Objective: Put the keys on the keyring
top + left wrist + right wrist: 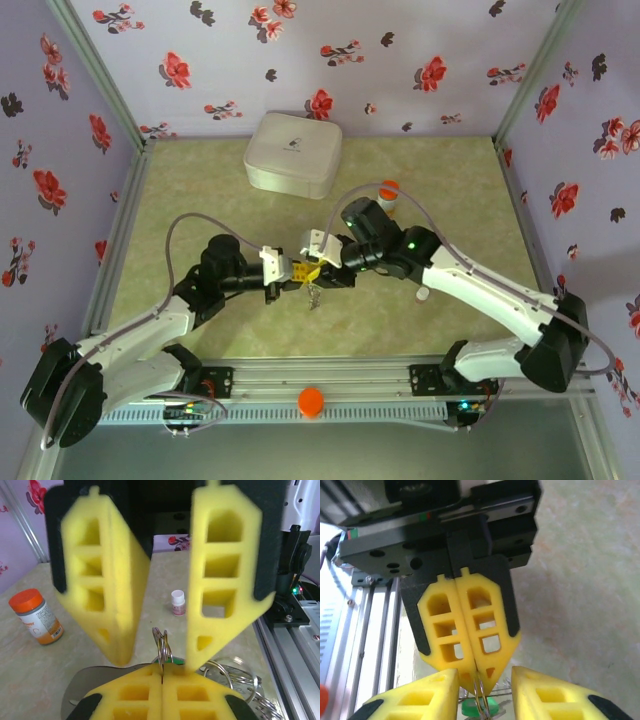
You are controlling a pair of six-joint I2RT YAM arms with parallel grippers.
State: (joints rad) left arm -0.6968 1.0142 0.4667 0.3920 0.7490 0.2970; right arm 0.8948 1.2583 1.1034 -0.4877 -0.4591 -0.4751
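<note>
My left gripper (162, 668) is shut on the keyring (163, 647), a thin silver wire ring standing upright out of its yellow pads. A key with a green head (178, 660) hangs just behind the ring, and more wire loops (235, 676) trail to the right. My right gripper (157, 662) faces it with jaws open, one finger (112, 590) on each side of the ring. In the right wrist view my open right gripper (485, 672) flanks the left gripper's shut fingers (470, 630), with the ring (481, 696) and green key (479, 709) below. From above, both grippers (290, 272) (324, 272) meet mid-table with the keys (315, 296) dangling.
A white square box (292, 150) sits at the back. An orange-capped bottle (388, 196) (36, 616) stands behind the right arm. A small white bottle stands on the mat. The metal rail (330, 385) runs along the near edge.
</note>
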